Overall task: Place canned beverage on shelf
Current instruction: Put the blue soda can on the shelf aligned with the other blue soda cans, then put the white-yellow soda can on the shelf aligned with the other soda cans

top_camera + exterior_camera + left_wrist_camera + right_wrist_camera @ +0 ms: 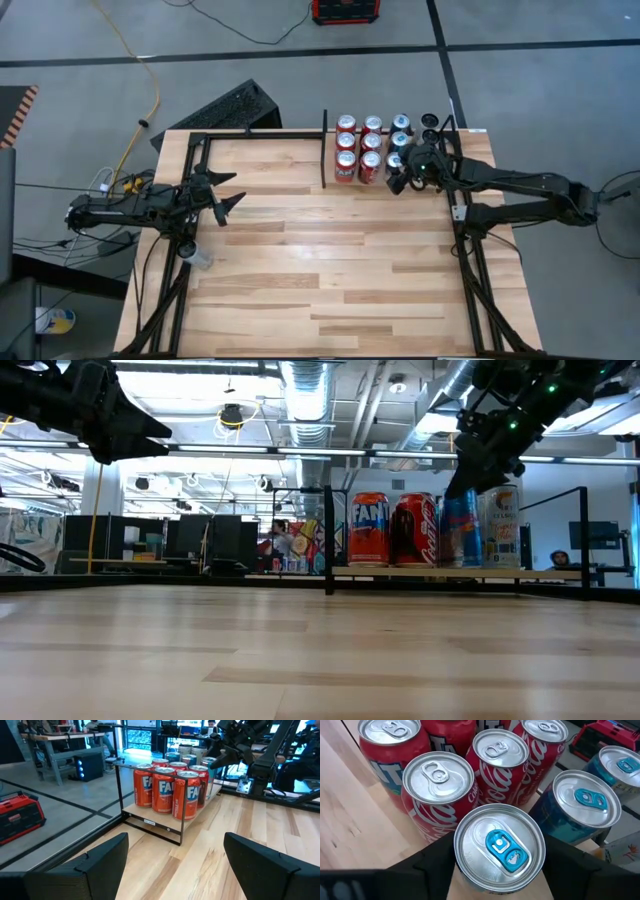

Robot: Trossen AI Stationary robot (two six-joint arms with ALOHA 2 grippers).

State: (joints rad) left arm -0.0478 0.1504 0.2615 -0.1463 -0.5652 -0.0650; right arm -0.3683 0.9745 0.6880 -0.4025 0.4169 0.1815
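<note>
The right arm reaches in from the right edge of the high view, bent at the elbow, its gripper (408,178) at the shelf (335,182) in the upper middle, fingers on either side of a blue-tabbed can (499,847) beside the red cans (358,148); whether they press it I cannot tell. The left arm lies level at the desk's (330,270) left edge, gripper (228,200) released.
</note>
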